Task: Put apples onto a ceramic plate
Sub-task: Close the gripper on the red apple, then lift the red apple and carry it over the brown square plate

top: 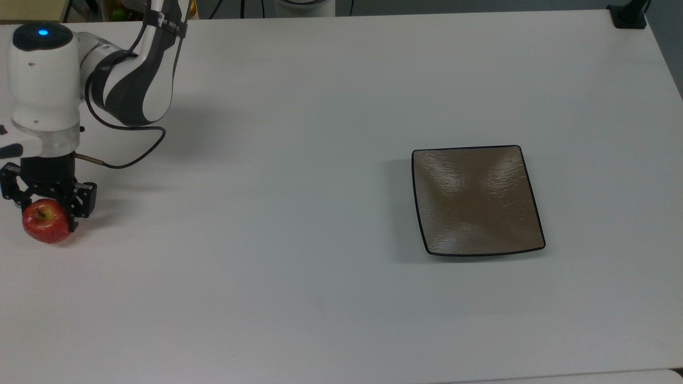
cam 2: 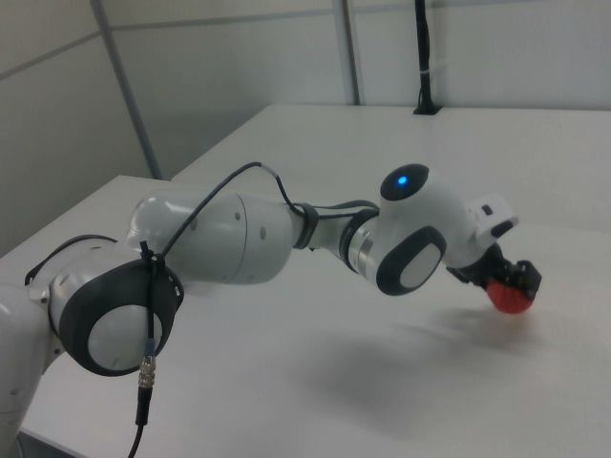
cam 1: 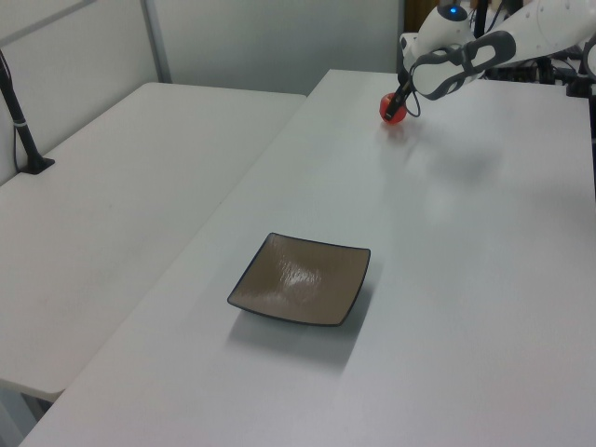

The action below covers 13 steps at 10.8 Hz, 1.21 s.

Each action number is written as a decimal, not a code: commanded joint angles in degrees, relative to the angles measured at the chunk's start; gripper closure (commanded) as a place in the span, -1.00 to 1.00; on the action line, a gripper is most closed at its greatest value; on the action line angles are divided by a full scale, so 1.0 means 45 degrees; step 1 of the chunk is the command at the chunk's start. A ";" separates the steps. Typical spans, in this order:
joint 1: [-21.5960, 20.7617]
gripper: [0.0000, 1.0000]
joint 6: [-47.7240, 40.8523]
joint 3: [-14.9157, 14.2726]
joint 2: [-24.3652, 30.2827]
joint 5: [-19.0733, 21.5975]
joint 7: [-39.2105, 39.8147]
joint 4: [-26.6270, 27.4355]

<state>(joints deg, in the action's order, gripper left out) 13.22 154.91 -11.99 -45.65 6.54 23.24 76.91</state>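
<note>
White table (top: pixel 320 298) under pale partition walls, with a second white table alongside in the left view. Next in size, white-and-grey Franka arm (top: pixel 133 80) reaching in over the far-left corner of the table in the top view, a thin black cable looping off its wrist. Then square brown ceramic plate (top: pixel 477 200), dark-rimmed, glossy and rippled, bare, lying flat toward the right half of the table in the top view, well apart from the arm. Then black gripper (top: pixel 47 205) pointing down near the left edge of the table in the top view, fingers closed around the apple (top: pixel 45 223), one on each side of it. Smallest, that single red apple, yellow-green about its short stem, held at or just above the tabletop close to the left edge; whether touching the surface or barely lifted, cannot tell. Seemingly at the start of the carry, with the whole width of table yet to cross. Main risks as judged: round glossy skin slipping or rotating between narrow fingers if the grip sits off-centre; too low a carry catching the plate's raised rim; release from height letting the apple roll off the slick plate and toward a table edge.
</note>
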 commanded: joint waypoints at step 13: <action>-0.3091 1.00 -1.1414 0.0320 0.9849 0.1496 -0.1879 0.3200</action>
<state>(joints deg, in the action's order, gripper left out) 2.77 105.43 -11.49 -7.77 12.17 17.77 84.34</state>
